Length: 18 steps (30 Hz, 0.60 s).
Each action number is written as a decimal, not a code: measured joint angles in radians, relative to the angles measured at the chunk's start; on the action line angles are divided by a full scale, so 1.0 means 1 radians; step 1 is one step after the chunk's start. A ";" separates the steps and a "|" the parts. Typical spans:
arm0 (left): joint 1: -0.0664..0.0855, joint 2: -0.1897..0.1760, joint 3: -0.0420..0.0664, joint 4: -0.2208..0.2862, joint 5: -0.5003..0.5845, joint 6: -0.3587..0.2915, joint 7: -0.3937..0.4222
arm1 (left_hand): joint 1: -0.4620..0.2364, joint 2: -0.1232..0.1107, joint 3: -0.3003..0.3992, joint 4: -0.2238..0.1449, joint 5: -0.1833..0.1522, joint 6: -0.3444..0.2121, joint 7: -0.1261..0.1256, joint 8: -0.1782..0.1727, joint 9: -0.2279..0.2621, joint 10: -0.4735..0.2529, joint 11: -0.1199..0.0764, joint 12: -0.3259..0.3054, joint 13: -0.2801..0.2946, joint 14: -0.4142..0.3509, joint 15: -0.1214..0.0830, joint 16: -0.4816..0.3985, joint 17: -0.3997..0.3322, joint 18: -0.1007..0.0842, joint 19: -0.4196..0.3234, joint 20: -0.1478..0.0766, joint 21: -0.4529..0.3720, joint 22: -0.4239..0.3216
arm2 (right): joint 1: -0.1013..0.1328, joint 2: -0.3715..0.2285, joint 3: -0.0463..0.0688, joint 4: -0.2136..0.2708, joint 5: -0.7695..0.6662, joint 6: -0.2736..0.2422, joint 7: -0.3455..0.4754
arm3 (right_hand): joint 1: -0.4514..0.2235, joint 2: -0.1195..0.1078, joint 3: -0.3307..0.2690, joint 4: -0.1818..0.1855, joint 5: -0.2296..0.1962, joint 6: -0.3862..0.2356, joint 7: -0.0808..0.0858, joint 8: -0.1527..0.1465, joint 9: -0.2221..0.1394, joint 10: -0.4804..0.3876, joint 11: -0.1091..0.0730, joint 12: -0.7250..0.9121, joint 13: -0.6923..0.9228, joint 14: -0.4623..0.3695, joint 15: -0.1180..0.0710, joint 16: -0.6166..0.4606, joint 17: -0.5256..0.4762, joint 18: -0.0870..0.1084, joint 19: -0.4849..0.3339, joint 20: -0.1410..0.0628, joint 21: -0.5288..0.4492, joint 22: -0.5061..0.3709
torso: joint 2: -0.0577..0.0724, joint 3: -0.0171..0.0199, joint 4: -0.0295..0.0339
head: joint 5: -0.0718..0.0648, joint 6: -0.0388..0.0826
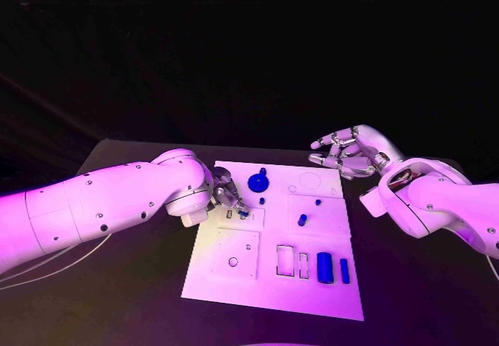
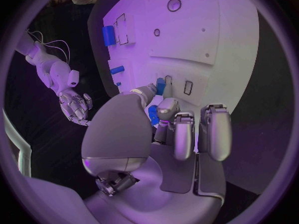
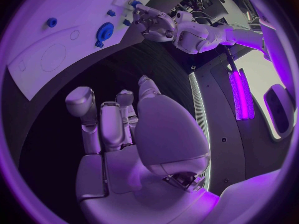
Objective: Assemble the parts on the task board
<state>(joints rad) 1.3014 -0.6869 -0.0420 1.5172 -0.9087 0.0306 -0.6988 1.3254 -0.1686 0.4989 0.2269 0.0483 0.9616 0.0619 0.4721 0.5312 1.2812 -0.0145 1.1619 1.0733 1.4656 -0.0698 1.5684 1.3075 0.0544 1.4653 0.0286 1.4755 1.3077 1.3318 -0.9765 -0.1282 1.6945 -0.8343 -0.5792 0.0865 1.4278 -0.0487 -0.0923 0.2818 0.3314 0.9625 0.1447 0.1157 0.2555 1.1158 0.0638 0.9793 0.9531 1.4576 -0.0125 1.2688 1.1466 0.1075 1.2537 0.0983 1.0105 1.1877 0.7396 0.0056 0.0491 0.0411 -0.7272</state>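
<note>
The white task board (image 1: 239,277) lies in the middle of the black table. My left hand (image 1: 221,192) hangs over the board's left edge and pinches a small blue part (image 1: 242,213) between thumb and a finger. In the left wrist view the small blue part (image 2: 160,87) sits beside a small rectangular slot (image 2: 187,87). A blue gear (image 1: 259,182) is on the board's far part and a blue peg (image 1: 303,220) stands near its middle. A blue cylinder (image 1: 324,267) and a slim blue bar (image 1: 344,270) lie at the near right. My right hand (image 1: 348,152) hovers past the board's far right corner, fingers apart and holding nothing.
Empty rectangular slots (image 1: 285,260) lie left of the cylinder. A square recess with a small hole (image 1: 233,261) is at the near left, and a round outline (image 1: 310,180) at the far right. Black table surrounds the board.
</note>
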 measured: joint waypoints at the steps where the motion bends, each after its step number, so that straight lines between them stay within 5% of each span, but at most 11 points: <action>1: -0.001 0.001 0.000 0.000 -0.004 0.000 0.000 | -0.003 0.003 0.002 -0.002 0.000 0.000 0.000 0.000 0.000 0.000 0.000 0.000 0.000 0.000 0.000 0.000 0.000 0.000 0.000 0.000 0.000 0.000 | 0.000 0.000 0.000 0.000 0.000 0.000 0.000 | 0.000 0.000 0.000 0.000 0.000 0.000 0.000 0.000 0.000 0.000 0.000 0.000 0.000 0.000 0.000 0.000 -0.001 0.000 0.000 0.000 0.000 0.000 | 0.000 0.0000 0.0000 | 0.000 0.000; 18: -0.007 0.006 0.000 -0.005 -0.062 0.011 0.000 | -0.010 -0.002 0.006 -0.006 0.000 0.000 0.000 0.000 0.001 0.003 -0.003 0.004 0.002 0.000 0.000 0.000 0.000 0.000 0.000 0.000 0.000 0.000 | 0.000 -0.001 0.000 0.001 0.000 0.006 0.001 | 0.000 0.000 0.000 0.000 0.000 0.000 0.000 0.000 0.000 0.000 0.000 0.000 0.000 0.000 0.000 0.000 -0.002 0.000 0.000 0.000 0.000 0.000 | 0.000 0.0009 -0.0003 | -0.002 -0.001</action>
<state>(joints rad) 1.2948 -0.6805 -0.0421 1.5118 -0.9705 0.0413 -0.6988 1.3150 -0.1711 0.5047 0.2211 0.0481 0.9616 0.0619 0.4718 0.5325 1.2838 -0.0170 1.1658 1.0756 1.4656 -0.0697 1.5684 1.3074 0.0544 1.4653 0.0286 1.4755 1.3076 1.3315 -0.9777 -0.1282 1.6952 -0.8341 -0.5734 0.0872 1.4279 -0.0488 -0.0923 0.2817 0.3313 0.9626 0.1447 0.1156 0.2553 1.1158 0.0638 0.9793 0.9532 1.4576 -0.0125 1.2688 1.1451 0.1075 1.2537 0.0983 1.0105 1.1878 0.7396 0.0064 0.0488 0.0391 -0.7286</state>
